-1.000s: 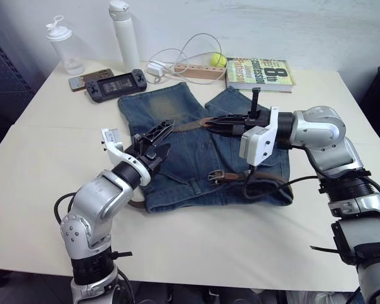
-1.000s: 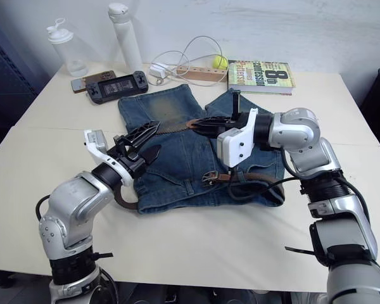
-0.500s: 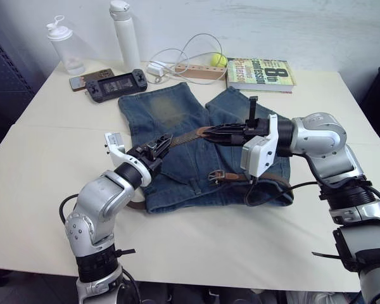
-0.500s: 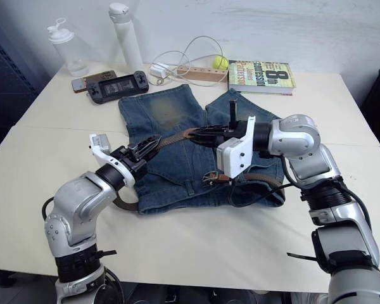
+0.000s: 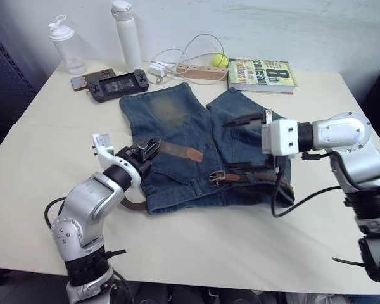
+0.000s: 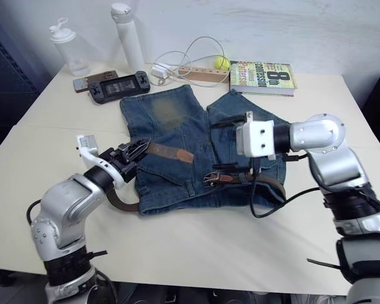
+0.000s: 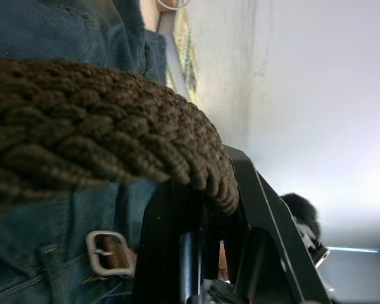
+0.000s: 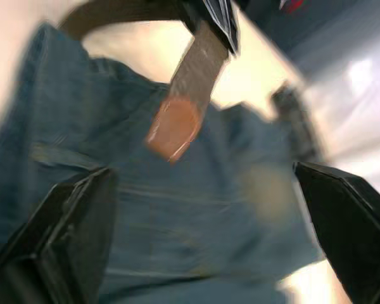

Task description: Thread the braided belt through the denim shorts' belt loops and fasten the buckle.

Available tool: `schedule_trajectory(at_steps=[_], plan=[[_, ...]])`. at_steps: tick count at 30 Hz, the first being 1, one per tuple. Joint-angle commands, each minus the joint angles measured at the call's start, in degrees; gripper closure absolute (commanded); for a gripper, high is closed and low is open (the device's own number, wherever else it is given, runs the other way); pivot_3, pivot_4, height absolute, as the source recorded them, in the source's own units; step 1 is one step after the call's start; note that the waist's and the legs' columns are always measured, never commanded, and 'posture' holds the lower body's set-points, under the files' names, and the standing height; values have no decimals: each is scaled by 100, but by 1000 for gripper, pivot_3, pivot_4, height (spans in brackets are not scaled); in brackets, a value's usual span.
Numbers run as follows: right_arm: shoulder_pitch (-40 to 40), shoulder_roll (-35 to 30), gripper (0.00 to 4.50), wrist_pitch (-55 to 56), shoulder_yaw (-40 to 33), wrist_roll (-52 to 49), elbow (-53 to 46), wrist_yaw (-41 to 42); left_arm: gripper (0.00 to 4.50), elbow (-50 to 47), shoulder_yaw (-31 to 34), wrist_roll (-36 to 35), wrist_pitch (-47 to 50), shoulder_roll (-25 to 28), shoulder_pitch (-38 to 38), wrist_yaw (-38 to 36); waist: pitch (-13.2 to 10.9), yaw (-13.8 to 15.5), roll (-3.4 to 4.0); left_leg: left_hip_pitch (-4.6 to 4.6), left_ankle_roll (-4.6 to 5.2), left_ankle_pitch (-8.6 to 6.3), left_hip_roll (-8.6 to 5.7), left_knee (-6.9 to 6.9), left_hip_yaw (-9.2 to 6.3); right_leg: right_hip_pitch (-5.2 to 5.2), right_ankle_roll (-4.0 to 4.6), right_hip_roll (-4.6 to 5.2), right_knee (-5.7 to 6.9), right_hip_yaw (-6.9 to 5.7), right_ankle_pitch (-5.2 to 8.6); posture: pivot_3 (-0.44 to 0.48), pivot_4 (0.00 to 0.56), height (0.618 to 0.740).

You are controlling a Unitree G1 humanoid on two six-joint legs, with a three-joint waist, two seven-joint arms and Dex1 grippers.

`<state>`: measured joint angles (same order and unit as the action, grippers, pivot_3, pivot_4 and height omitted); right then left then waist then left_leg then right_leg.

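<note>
The denim shorts (image 5: 177,120) lie flat on the table with the waistband toward me. The braided belt (image 5: 171,149) crosses the left leg and ends in a tan tip (image 5: 191,154) that sticks out above the denim. My left gripper (image 5: 144,151) is shut on the belt's woven part (image 7: 82,139). The buckle (image 5: 216,176) lies at the waistband's middle, and more of the belt runs right along it (image 5: 263,177). My right gripper (image 5: 240,143) hovers open over the right leg, with nothing between its fingers (image 8: 63,221). A belt loop can be seen on the waistband left of the buckle.
At the back stand two bottles (image 5: 66,47) (image 5: 125,35), a game controller (image 5: 114,84), a phone (image 5: 88,77), a white cable (image 5: 177,54), a wooden strip (image 5: 190,71) with a tennis ball (image 5: 218,60), and a book (image 5: 259,73). A black arm cable (image 5: 285,196) lies over the shorts' right corner.
The left gripper closed on the belt. The right gripper let go of the tan tip, opened and drew back to the right. The tip stayed up over the shorts.
</note>
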<state>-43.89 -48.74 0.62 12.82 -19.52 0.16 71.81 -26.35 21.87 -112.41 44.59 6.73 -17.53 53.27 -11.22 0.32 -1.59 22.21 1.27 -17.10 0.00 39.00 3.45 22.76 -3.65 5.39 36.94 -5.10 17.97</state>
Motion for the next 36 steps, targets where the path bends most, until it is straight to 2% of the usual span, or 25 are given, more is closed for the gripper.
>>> schedule_trajectory(at_steps=[1, 6, 13, 16, 23, 36], plan=[[-2, -487, 55, -1809, -173, -693, -588, 433, 4500, -401, -52, -59, -17, 236, 429, -213, -2, 8, 4, 0, 0, -2, 0, -1, -4, -3, 1, 1, -2, -3, 0, 0, 150, 708], [-240, -577, 55, -3012, -216, -969, -787, 567, 4500, -558, -276, -59, -72, 556, 1257, -481, -5, 6, 9, -1, 2, -21, 3, -1, -8, -8, 3, 4, -14, -6, 1, 0, 150, 708], [-528, -370, 55, -3262, -320, -880, -770, 495, 4500, -410, -644, -59, -230, 690, 1753, -625, -11, 61, 19, 1, 5, -30, 3, -2, -9, -11, 3, 5, -31, -9, 1, 0, 150, 708], [-574, -329, 55, -3245, -332, -785, -725, 451, 4500, -257, -774, -59, -401, 640, 1684, -537, -12, 109, 21, 3, 11, -36, 3, -3, -8, -13, 1, 5, -43, -10, 0, 0, 150, 708], [-555, -288, 55, -3177, -412, -630, -728, 363, 4500, 96, -1150, -29, -837, 923, 1383, -304, -15, 109, 27, 9, 19, -40, 1, -3, -11, -21, -7, 8, -64, -18, -4, 0, 150, 708], [-382, -345, 55, -3344, -556, -589, -1037, 70, 4500, 377, -2067, 568, -1110, 479, 1115, -295, -19, 133, 42, 11, 23, -41, -2, -4, -13, -34, -23, 8, -87, -26, -13, 0, 150, 708]])
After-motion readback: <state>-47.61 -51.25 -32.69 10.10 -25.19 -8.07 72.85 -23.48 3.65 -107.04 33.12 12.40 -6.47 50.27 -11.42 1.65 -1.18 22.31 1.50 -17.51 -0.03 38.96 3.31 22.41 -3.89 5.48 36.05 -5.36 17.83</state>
